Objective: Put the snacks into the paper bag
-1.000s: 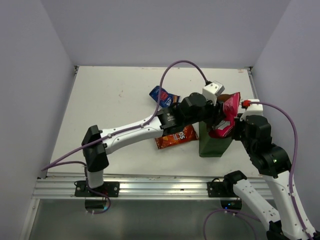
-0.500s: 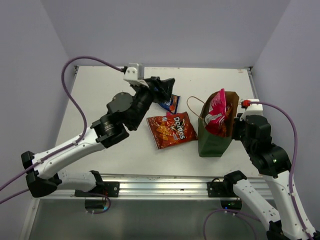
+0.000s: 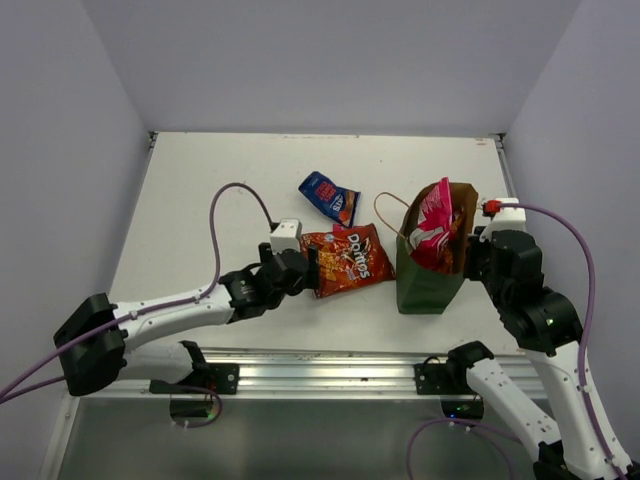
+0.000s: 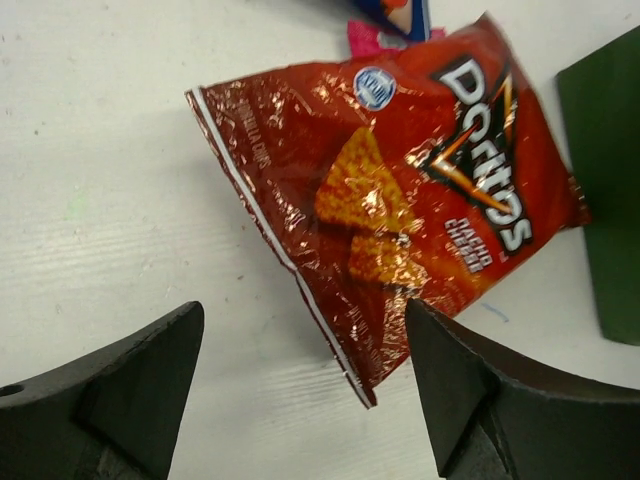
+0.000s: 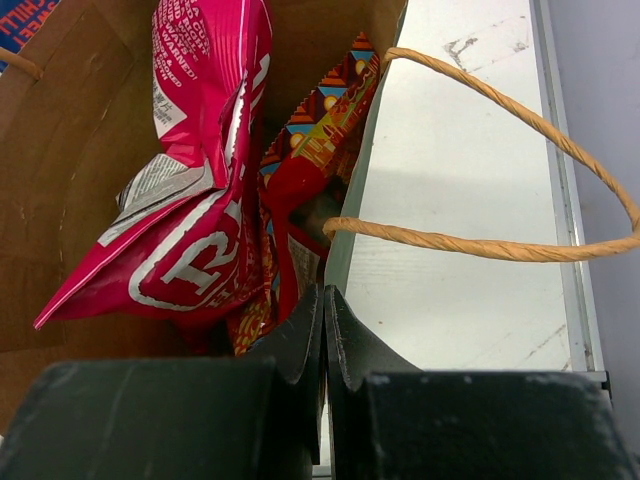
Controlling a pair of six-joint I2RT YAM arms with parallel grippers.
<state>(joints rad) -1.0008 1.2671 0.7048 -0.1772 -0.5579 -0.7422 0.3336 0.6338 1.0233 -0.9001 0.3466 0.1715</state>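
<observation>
The red Doritos bag lies flat on the table left of the paper bag. My left gripper is open, low at its near-left corner, one finger on each side and nothing held. A blue bag lies behind it, with a small pink sachet peeking out beside it. The green paper bag stands upright. Inside are a pink-white packet and a red chip bag. My right gripper is shut on the bag's right rim.
The bag's rope handles loop out to either side. A metal rail runs along the table's near edge. Grey walls close in the table on the left, back and right. A purple cable arches over the left arm.
My left arm has left the paper bag, where the pink-white packet now stays, swung out to the left and come down by the Doritos bag with its jaws wider. The right arm has not moved.
</observation>
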